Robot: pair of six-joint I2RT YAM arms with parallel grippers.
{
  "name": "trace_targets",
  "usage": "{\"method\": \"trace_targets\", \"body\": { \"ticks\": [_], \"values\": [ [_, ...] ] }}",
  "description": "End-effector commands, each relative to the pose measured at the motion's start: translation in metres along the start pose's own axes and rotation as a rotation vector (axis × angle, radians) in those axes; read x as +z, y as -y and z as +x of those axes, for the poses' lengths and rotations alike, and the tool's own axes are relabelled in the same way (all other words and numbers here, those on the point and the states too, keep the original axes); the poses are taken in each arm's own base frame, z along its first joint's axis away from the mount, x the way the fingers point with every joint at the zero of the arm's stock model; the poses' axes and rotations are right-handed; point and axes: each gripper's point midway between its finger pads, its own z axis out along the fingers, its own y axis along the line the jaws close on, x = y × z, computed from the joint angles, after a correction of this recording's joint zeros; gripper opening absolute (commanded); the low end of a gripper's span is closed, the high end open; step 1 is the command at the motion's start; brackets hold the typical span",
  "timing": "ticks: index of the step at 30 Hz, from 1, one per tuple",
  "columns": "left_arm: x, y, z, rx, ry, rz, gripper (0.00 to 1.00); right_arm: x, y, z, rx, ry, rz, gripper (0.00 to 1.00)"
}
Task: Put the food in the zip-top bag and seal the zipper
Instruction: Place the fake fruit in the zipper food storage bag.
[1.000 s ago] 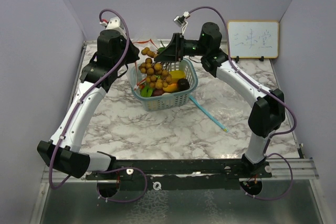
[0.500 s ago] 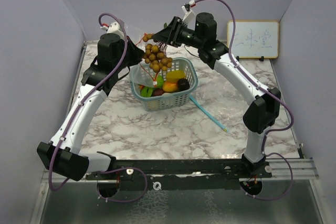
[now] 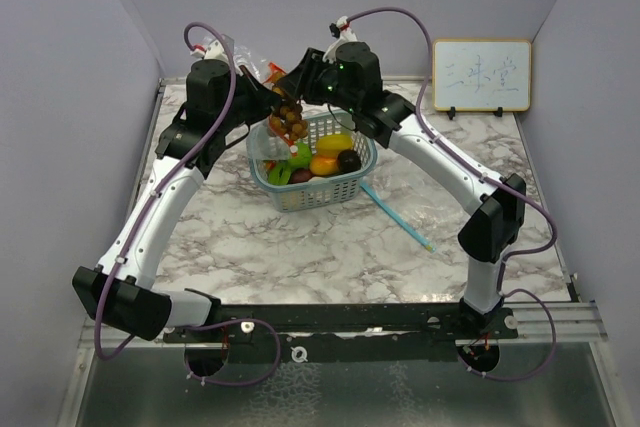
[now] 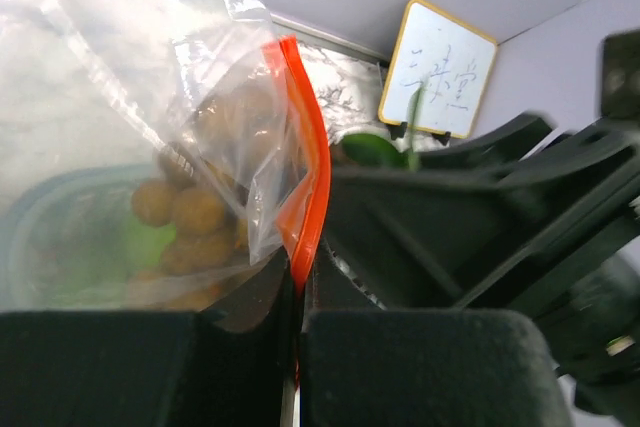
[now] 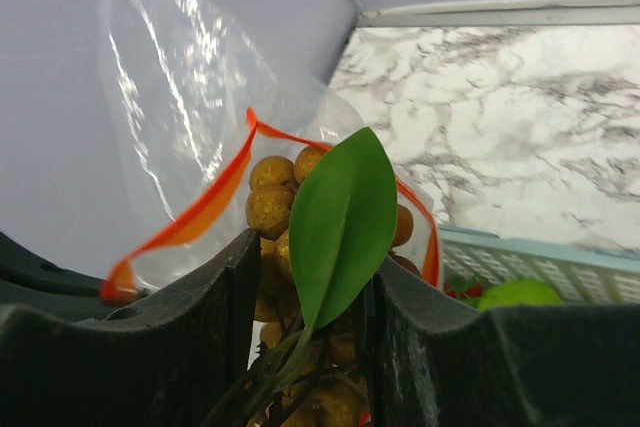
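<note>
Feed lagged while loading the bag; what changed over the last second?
The right tool carried the grape bunch up from the basket and left to the bag mouth. The left tool stayed clamped on its orange zipper edge; basket unmoved.

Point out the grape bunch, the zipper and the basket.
grape bunch (image 5: 270,209), right wrist view, on an upper brown grape.
zipper (image 4: 316,182), left wrist view, on the middle of the orange strip.
basket (image 3: 322,191), top view, on the front wall.

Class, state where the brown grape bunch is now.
In the top view the grape bunch hangs from the right gripper above the far-left corner of the basket, at the mouth of the zip-top bag pinched by the left gripper.
</note>
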Motion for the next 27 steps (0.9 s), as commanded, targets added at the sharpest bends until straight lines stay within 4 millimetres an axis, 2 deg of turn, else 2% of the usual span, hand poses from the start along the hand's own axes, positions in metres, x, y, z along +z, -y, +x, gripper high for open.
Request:
{"method": "trace_targets", "body": {
  "ticks": [1,5,12,15,18,22,25,27],
  "values": [
    [0.002,0.029,-0.018,-0.058,0.021,0.080,0.00,-0.010,0.006,-0.001,-0.058,0.064,0.099,0.02],
    [0.013,0.032,-0.005,-0.121,-0.027,0.113,0.00,-0.009,0.017,-0.022,-0.069,0.150,0.188,0.02],
    [0.018,0.018,0.014,-0.129,-0.066,0.096,0.00,0.000,0.002,-0.068,-0.036,0.249,0.140,0.02],
    [0.015,0.009,0.021,-0.117,-0.073,0.073,0.00,0.001,0.007,-0.082,0.010,0.269,0.137,0.02],
    [0.013,0.002,0.028,-0.116,-0.083,0.057,0.00,0.003,0.012,-0.091,0.088,0.266,0.108,0.02],
    [0.015,0.003,0.033,-0.137,-0.095,0.077,0.00,0.008,0.008,-0.092,0.196,0.257,0.063,0.02],
    [0.013,0.007,0.034,-0.145,-0.100,0.089,0.00,0.004,0.007,-0.108,0.261,0.307,0.045,0.02],
    [0.013,0.000,0.041,-0.153,-0.113,0.073,0.00,0.000,0.003,-0.117,0.268,0.337,0.030,0.02]
  ]
}}
